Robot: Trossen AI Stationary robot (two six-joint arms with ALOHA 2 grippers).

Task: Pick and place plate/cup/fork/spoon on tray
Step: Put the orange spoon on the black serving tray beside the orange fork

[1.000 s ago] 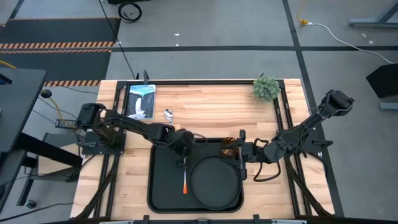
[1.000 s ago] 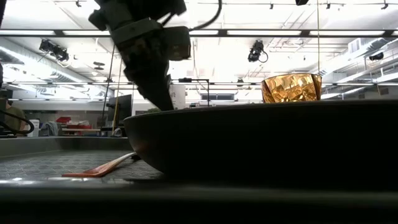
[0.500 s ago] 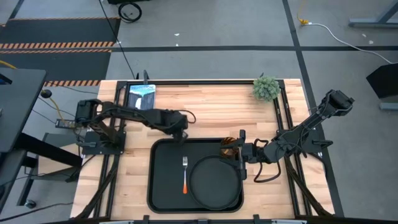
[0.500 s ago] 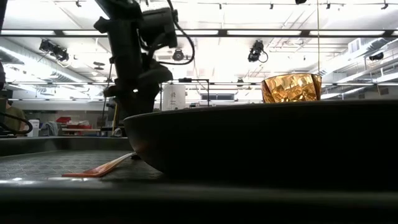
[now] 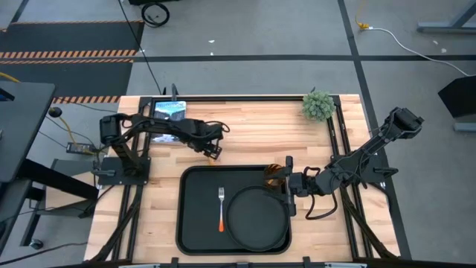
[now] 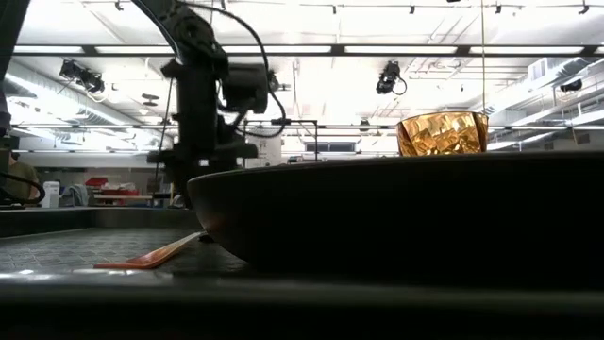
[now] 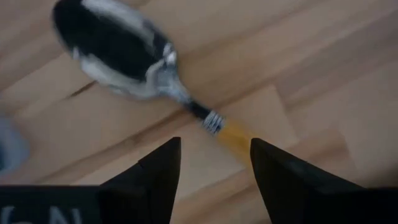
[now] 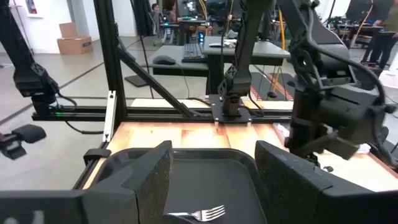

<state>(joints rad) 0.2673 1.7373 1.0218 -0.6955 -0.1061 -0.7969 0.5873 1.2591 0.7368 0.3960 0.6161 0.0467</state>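
Spoon (image 7: 134,59) — a silver rounded bowl, a thin neck with a ridged collar and an orange handle — lies flat on the wooden table (image 5: 253,130), just outside the tray's (image 5: 195,216) far rim, toward its far left corner. In the left wrist view the left gripper (image 7: 214,165) hangs right over it with its fingers spread, and the orange handle runs into the gap between the two dark fingertips (image 7: 163,160); whether either tip touches the handle cannot be told. Seen from above, that gripper (image 5: 212,151) hides all of the spoon but the end of its handle.

On the tray, the fork (image 5: 221,207) lies with its silver tines toward the far rim and its orange handle toward the near one, just left of the round black plate (image 5: 257,218), which fills the tray's right half. The amber patterned cup (image 5: 274,176) stands upright at the tray's far right corner, just beyond the plate.

The right gripper (image 5: 291,183) waits at the tray's right rim, beside the cup, its fingers parted and holding nothing.
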